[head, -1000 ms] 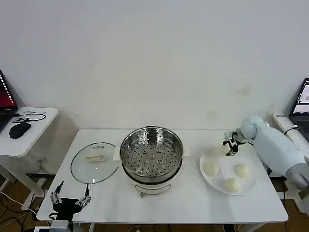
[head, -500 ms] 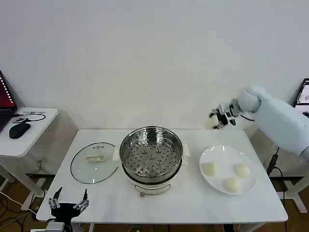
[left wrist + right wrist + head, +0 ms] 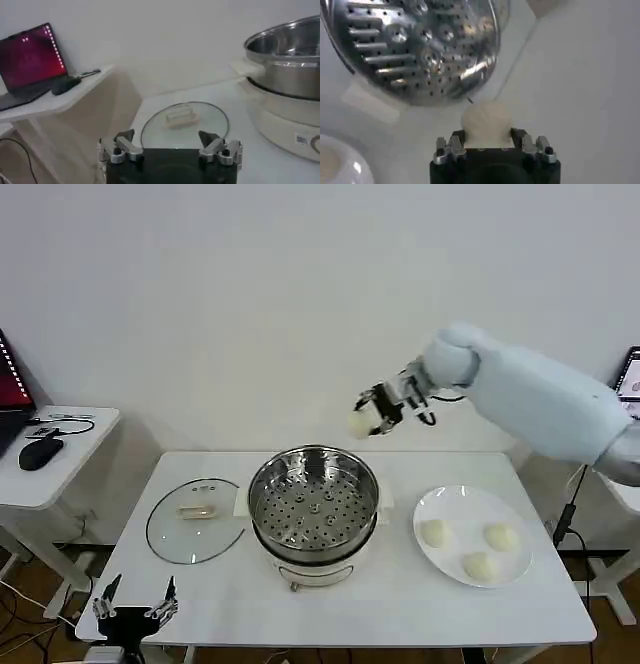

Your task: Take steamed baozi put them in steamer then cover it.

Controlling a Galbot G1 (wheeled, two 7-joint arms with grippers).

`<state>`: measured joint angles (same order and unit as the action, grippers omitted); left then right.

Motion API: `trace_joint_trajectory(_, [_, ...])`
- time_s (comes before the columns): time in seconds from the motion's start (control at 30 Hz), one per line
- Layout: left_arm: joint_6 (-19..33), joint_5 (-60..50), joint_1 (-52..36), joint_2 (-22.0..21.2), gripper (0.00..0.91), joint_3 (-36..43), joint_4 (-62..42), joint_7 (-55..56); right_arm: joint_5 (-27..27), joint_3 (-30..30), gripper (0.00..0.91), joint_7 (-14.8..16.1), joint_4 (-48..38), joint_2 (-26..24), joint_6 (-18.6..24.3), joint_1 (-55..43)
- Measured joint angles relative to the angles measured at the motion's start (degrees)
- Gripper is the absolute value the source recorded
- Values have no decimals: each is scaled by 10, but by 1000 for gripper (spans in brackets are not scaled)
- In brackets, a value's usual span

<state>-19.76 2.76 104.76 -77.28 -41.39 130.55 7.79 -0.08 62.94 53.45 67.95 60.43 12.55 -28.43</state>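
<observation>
I am carrying one baozi (image 3: 358,424) in my right gripper (image 3: 373,411), fingers clamped on either side of it, high in the air just behind and to the right of the steamer (image 3: 314,502). From my right wrist the bun (image 3: 486,122) is sitting squarely between the fingers, with the steamer's perforated tray (image 3: 422,45) lying below and ahead, so I am not yet over the pot's middle. Three more baozi (image 3: 481,548) are waiting on the white plate (image 3: 438,562) at the right of the table (image 3: 400,604), well apart from the pot. The cover (image 3: 196,518) is lying flat on the table just beside the steamer on its left, handle up. My left gripper (image 3: 132,603) is held well above the table's front left corner, fingers spread and holding nothing; from its wrist camera I am looking across the cover (image 3: 183,125) toward the steamer's side (image 3: 287,85). I judge this to be the loading step, with the first bun in transit and the tray bare. The next move calls for bringing the bun forward over the tray, lowering it inside the rim, and releasing it off to one side so that room is left for the other three.
</observation>
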Motion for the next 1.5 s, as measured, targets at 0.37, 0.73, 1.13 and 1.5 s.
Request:
trace_joint_trajectory(0.37, [-3,3,-1,-4,907,-7,-3,0,-100,17,635,-33,-49,72,138,22])
trace_joint_trajectory(0.73, [-8,10,-4,3,907,-18,1,0,-199,19,635,-61,-109,131,231,51])
trace_joint_trajectory(1.13, [-8,14,6,1,907,-26,15,1,-274,6,635,-84,-176,186,286,75])
trace_joint_trajectory(1.5, [-8,17,10,-4,907,-25,27,3,-319,-9,856,-100,-219,224,318,87])
